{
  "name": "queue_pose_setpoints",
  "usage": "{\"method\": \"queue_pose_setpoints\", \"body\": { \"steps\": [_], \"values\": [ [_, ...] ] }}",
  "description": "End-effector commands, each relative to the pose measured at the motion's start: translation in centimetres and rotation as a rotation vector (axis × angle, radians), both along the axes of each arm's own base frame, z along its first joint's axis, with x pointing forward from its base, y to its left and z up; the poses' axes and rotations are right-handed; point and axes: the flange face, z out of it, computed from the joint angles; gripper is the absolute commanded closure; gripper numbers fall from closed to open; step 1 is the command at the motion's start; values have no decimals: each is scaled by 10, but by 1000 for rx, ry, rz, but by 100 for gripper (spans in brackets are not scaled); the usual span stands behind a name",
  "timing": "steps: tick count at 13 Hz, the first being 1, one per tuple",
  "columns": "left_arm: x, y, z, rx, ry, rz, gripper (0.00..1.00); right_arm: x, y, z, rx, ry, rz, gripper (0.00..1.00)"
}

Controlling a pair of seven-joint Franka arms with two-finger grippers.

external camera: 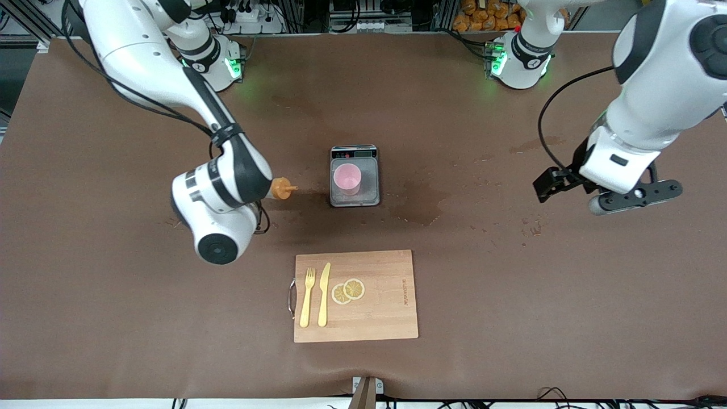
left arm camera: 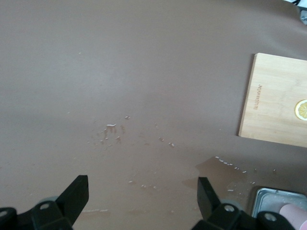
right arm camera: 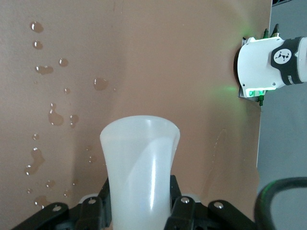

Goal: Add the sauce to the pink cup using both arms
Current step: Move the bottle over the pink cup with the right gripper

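The sauce bottle (right arm camera: 141, 158), whitish and translucent, sits between the fingers (right arm camera: 181, 203) of my right gripper (right arm camera: 140, 194), which is shut on it. In the front view the right wrist hides its body, and only the orange nozzle cap (external camera: 282, 188) shows. The bottle lies roughly level, with the cap pointing at the pink cup (external camera: 347, 178) and a short gap between them. The cup stands upright on the grey scale (external camera: 369, 196). My left gripper (left arm camera: 141, 199) hangs open and empty over bare table toward the left arm's end. A corner of the scale (left arm camera: 268, 197) and the cup (left arm camera: 295, 213) show in the left wrist view.
A wooden cutting board (external camera: 386, 307) lies nearer the front camera than the scale. It carries a yellow fork (external camera: 307, 296), a knife (external camera: 324, 293) and two lemon slices (external camera: 348, 291). Wet stains (external camera: 417, 207) and droplets (right arm camera: 53, 117) mark the brown table cover beside the scale.
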Motion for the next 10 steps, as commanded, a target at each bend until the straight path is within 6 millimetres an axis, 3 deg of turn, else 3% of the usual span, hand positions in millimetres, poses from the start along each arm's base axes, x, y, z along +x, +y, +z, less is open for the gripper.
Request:
{"method": "queue_pose_setpoints", "body": {
  "steps": [1, 5, 8, 10],
  "values": [
    [-9, 21, 15, 20, 44, -3, 0, -11, 7, 20, -98, 6, 3, 54],
    [-13, 83, 26, 35, 83, -79, 0, -28, 24, 27, -228, 26, -1, 55],
    [-19, 103, 34, 36, 89, -100, 0, -38, 42, 26, -303, 5, 12, 55],
    [-23, 105, 35, 28, 108, -104, 0, -44, 57, 27, -317, -12, 14, 55]
  ]
}}
